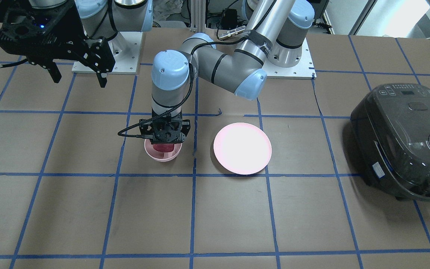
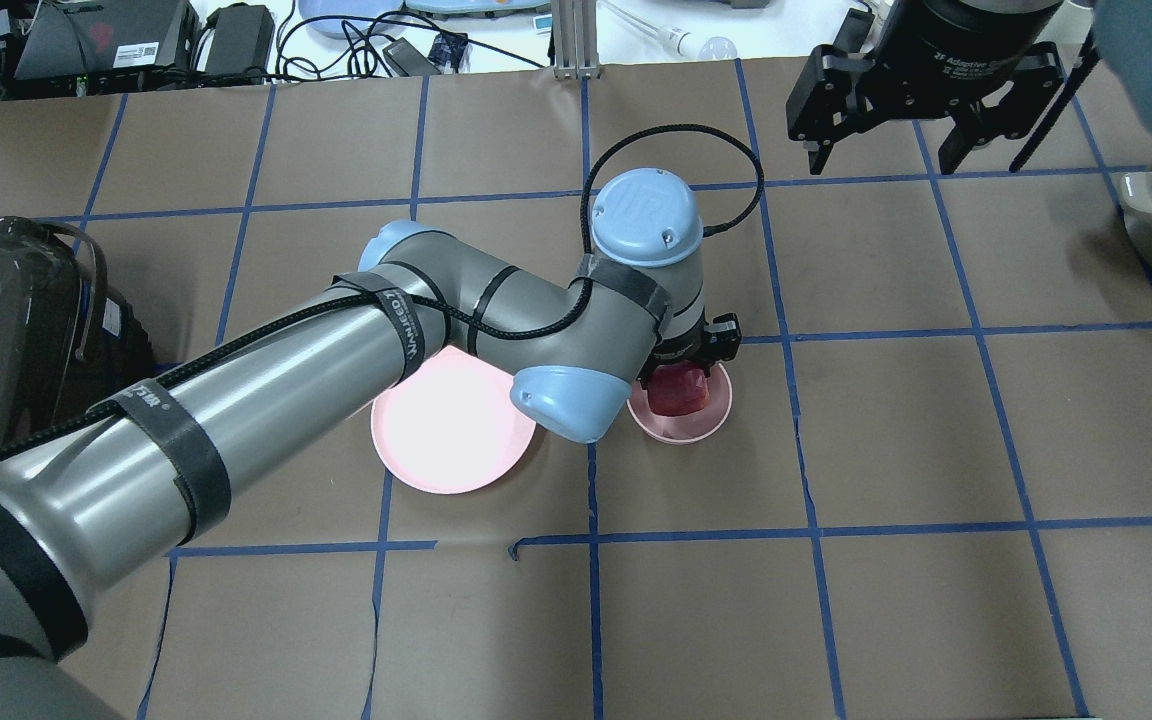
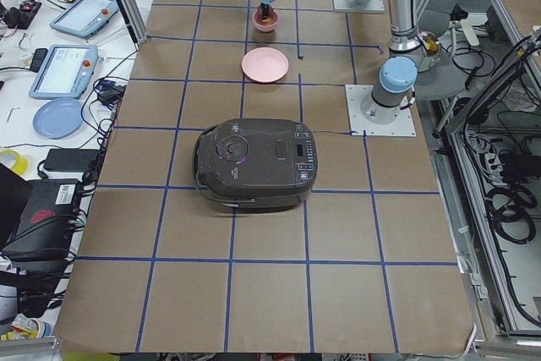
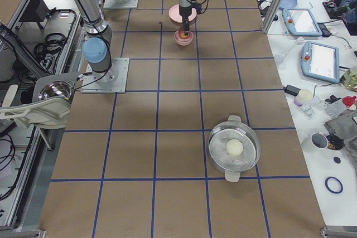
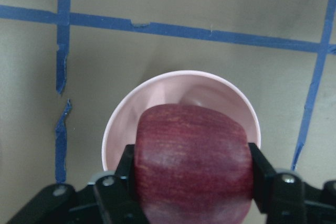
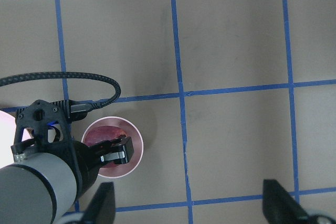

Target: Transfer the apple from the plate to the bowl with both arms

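My left gripper points straight down over the small pink bowl and is shut on the dark red apple. Its black fingers press both sides of the fruit. The apple hangs in the bowl's mouth; I cannot tell whether it touches the bottom. The wide pink plate lies empty just beside the bowl, on the robot's left. My right gripper is open and empty, raised high far out over the table, well away from the bowl. It looks down on the bowl.
A dark rice cooker stands at the table's end on the robot's left. A metal pot with a pale ball in it sits far on the robot's right. Brown paper with blue tape lines covers the table.
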Controlling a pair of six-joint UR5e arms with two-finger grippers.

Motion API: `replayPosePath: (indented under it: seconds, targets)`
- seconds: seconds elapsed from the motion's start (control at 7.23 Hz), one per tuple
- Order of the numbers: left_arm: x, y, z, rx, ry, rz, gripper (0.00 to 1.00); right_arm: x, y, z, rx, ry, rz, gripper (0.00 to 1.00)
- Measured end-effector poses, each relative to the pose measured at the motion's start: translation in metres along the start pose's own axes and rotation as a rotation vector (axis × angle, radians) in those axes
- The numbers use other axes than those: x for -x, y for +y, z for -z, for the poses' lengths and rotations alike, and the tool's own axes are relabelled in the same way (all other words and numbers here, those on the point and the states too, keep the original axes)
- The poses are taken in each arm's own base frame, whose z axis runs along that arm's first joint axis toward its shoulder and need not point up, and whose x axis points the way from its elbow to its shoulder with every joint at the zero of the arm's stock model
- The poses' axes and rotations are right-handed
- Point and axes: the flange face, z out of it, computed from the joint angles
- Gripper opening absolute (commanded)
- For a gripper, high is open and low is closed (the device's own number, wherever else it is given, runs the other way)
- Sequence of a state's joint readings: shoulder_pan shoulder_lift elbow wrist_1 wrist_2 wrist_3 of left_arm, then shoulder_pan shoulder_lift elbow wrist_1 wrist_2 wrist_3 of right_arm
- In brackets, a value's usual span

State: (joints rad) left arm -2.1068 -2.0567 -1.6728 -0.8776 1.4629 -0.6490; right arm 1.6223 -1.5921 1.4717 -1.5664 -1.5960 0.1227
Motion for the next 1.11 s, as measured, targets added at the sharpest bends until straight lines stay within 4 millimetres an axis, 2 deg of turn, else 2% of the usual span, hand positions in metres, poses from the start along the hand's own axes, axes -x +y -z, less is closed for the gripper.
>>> replayPosePath:
  seconds: [0.14, 0.41, 0.55, 0.69, 0.83, 1.11]
  targets:
    - [0.0, -0.001, -0.003, -0.004, 0.001, -0.006, 0.87, 0.001, -0.001, 0.0, 0.001, -0.003, 0.001, 1.0]
    - [0.01, -0.009, 0.011, -0.049, -0.026, -0.107, 1.0, 0.0, -0.002, 0.0, 0.001, -0.007, -0.001, 1.0]
    - [0.022, -0.015, 0.021, -0.064, -0.039, -0.142, 1.0, 0.0, -0.002, -0.001, 0.002, -0.007, -0.001, 1.0]
    - [0.037, -0.022, 0.04, -0.083, -0.032, -0.149, 1.0, -0.001, -0.002, 0.0, 0.002, -0.007, -0.002, 1.0]
    - [0.056, -0.035, 0.069, -0.111, -0.003, -0.16, 1.0, -0.001, -0.002, 0.0, 0.001, -0.008, -0.003, 1.0]
    - [0.108, -0.061, 0.143, -0.142, 0.071, -0.158, 1.0, -0.002, -0.002, 0.0, 0.0, -0.005, -0.004, 1.0]
